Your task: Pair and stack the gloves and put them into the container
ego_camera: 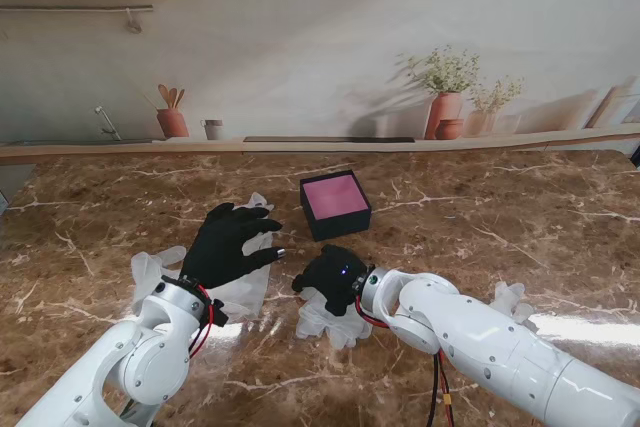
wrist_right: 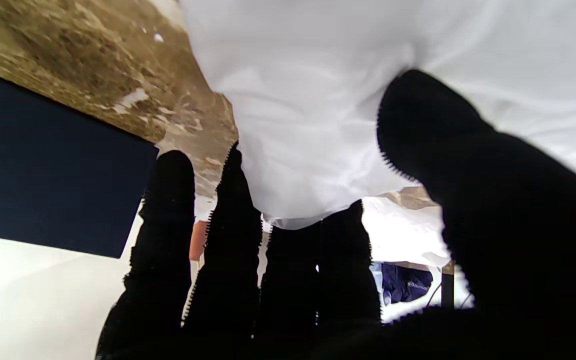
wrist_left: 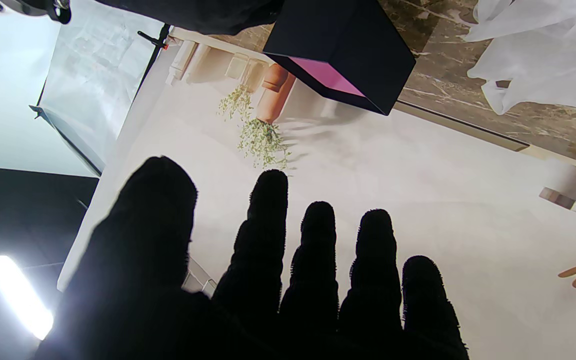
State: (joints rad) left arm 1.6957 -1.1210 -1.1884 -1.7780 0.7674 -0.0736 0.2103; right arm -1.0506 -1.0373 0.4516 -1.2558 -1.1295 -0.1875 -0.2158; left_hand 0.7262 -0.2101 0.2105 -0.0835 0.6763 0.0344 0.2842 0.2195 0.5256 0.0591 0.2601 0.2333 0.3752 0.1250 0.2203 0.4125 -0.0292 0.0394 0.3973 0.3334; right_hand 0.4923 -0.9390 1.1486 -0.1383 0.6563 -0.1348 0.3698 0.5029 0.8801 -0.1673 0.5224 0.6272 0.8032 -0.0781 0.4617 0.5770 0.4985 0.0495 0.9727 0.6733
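The gloves were thin, translucent white things, crumpled and almost plastic-looking against the brown marbled table (ego_camera: pixel 480 207). One lot (ego_camera: pixel 240 287) lay spread in the lower left of the stand's frame, reaching from near the left forearm up toward the centre, with a crinkled edge poking out past the fingertips. Another glove (ego_camera: pixel 325 322) sat bunched low in the middle of the frame, and a third scrap of white (ego_camera: pixel 512 299) showed at the right, partly behind the right arm. The container (ego_camera: pixel 335 204) was a small black box with a pink inside, standing just above the centre of the frame, apart from every glove. The left hand (ego_camera: pixel 225 244), black-clad, was over the left gloves with its fingers (wrist_left: pixel 318 240) spread wide and straight, gripping nothing; whether the palm pressed the glove under it I could not tell. In its wrist view the box (wrist_left: pixel 340 50) sat past the fingertips with white glove material (wrist_left: pixel 543 60) to one side. The right hand (ego_camera: pixel 332 277) was curled down on the middle glove, and its wrist view showed the white sheet (wrist_right: pixel 318 100) caught between the thumb (wrist_right: pixel 433 130) and the bent fingers (wrist_right: pixel 228 215), the box's dark wall (wrist_right: pixel 53 175) close beside them.
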